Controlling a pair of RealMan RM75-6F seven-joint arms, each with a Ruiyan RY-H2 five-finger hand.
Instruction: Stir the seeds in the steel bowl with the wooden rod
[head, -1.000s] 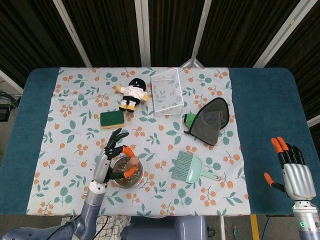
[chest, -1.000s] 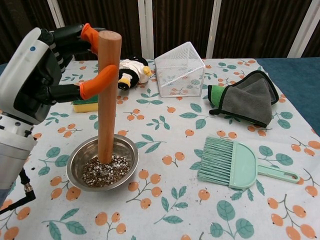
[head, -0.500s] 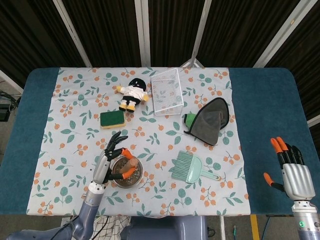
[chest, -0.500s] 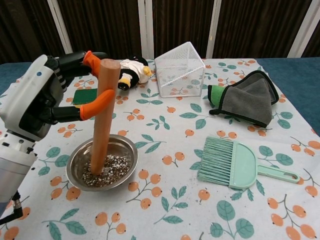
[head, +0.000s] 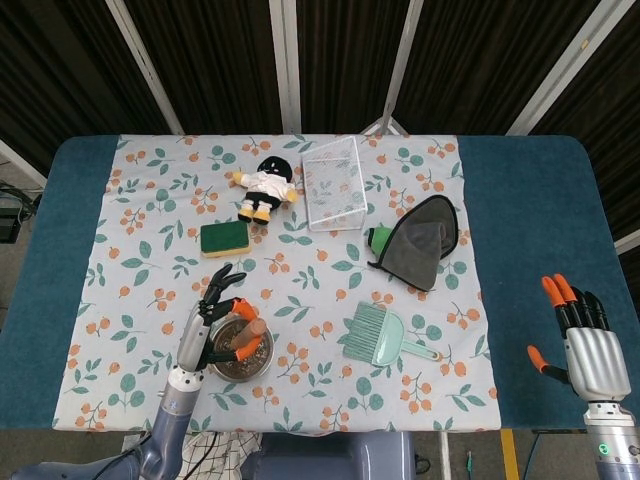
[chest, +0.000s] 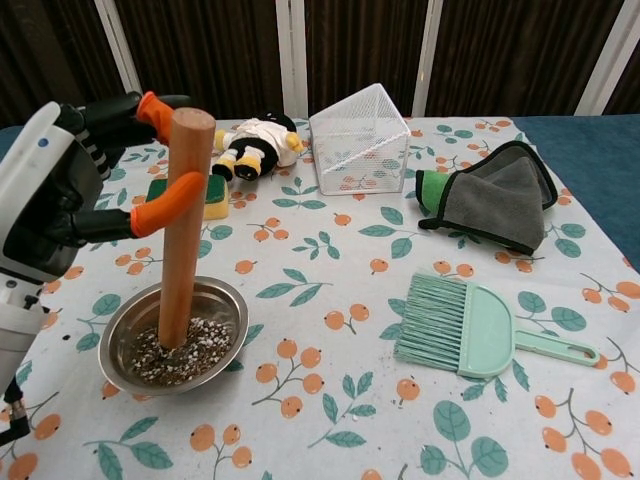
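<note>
A steel bowl (chest: 225, 312) (head: 262, 359) of speckled seeds (chest: 185, 360) sits on the floral cloth near the front left. A wooden rod (chest: 181, 231) (head: 249, 328) stands nearly upright with its lower end in the seeds. My left hand (chest: 60, 190) (head: 213, 322) grips the rod near its top between an orange-tipped thumb and fingers. My right hand (head: 583, 335) hovers over the blue table at the far right, fingers apart and holding nothing; the chest view does not show it.
A mint dustpan brush (chest: 470, 327) lies right of the bowl. Behind are a green-and-grey cloth (chest: 498, 196), a white wire basket (chest: 360, 138), a plush doll (chest: 253, 145) and a green sponge (chest: 207, 193). Blue table (head: 545, 210) borders the cloth.
The bowl has slid left and toward the front across the cloth, pushed along by the rod. My left hand moved left with it. The right hand stayed still.
</note>
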